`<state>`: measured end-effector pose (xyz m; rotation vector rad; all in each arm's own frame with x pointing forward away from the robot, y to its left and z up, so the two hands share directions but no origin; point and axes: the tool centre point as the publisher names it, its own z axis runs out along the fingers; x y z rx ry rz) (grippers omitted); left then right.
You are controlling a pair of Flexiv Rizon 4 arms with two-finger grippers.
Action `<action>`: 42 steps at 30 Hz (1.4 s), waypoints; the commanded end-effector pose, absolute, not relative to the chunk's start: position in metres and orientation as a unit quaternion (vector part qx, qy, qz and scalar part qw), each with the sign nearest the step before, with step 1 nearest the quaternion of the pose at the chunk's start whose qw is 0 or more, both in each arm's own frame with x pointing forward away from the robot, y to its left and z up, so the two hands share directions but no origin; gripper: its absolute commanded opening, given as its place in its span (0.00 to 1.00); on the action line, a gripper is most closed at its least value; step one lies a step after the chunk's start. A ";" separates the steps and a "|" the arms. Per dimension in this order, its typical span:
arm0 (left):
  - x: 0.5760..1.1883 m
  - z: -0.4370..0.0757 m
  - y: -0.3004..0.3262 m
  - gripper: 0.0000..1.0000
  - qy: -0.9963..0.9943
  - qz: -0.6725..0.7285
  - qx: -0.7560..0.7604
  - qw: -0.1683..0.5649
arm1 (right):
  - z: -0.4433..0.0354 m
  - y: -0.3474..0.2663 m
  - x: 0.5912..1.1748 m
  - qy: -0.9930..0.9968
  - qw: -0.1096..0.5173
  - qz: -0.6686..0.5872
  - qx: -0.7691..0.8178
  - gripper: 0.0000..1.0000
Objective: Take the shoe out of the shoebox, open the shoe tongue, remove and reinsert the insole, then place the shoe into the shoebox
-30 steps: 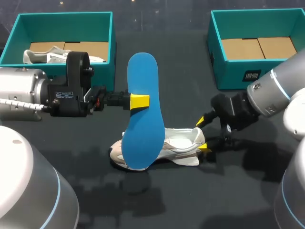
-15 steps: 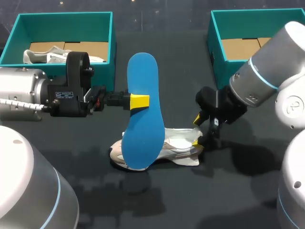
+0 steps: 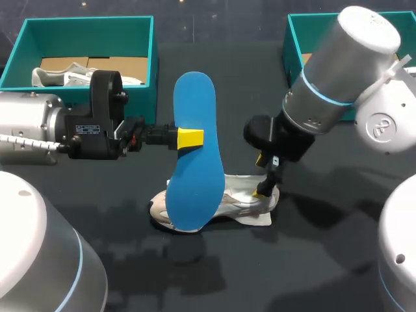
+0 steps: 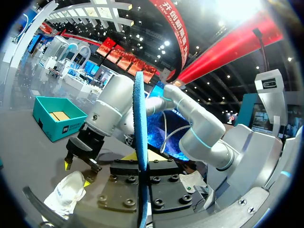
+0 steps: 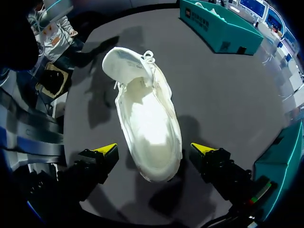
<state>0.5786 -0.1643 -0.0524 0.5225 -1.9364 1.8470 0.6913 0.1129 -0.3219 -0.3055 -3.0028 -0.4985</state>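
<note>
My left claw (image 3: 190, 138) is clamped on the blue insole (image 3: 195, 195), upright over the white shoe (image 3: 247, 198) on the tabletop (image 3: 312, 253). My right claw (image 5: 154, 148) is apart, one finger at each side of the heel.

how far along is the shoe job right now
Done: the shoe is out on the table, its tongue is folded back, and the insole has been removed. In hand: the left gripper holds the insole upright above the shoe, and the right gripper hangs open with its fingers either side of the shoe, not touching. Left: slide the insole back in, then put the shoe into the shoebox.
</note>
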 end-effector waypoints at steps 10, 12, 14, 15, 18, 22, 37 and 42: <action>0.578 -0.053 -0.166 0.00 -0.694 0.664 0.187 0.206 | -0.324 0.122 0.699 -0.993 0.053 -0.052 -0.094 1.00; 0.578 -0.053 -0.166 0.00 -0.694 0.664 0.187 0.206 | -0.325 0.123 0.700 -0.993 0.052 -0.053 -0.090 1.00; 0.578 -0.053 -0.166 0.00 -0.694 0.664 0.187 0.206 | -0.325 0.123 0.700 -0.993 0.051 -0.054 -0.088 1.00; 0.578 -0.053 -0.166 0.00 -0.694 0.664 0.187 0.206 | -0.325 0.123 0.701 -0.993 0.049 -0.056 -0.087 1.00; 0.578 -0.053 -0.166 0.00 -0.694 0.664 0.187 0.206 | -0.325 0.126 0.703 -0.994 0.042 -0.060 -0.084 1.00; 0.578 -0.053 -0.166 0.00 -0.694 0.664 0.187 0.206 | -0.325 0.134 0.713 -0.995 0.036 -0.057 -0.072 1.00; 0.578 -0.053 -0.166 0.00 -0.694 0.664 0.187 0.206 | -0.358 0.135 0.734 -0.997 0.038 -0.065 -0.025 1.00; 0.578 -0.053 -0.166 0.00 -0.694 0.664 0.187 0.206 | -0.368 0.134 0.739 -0.997 0.035 -0.071 -0.025 1.00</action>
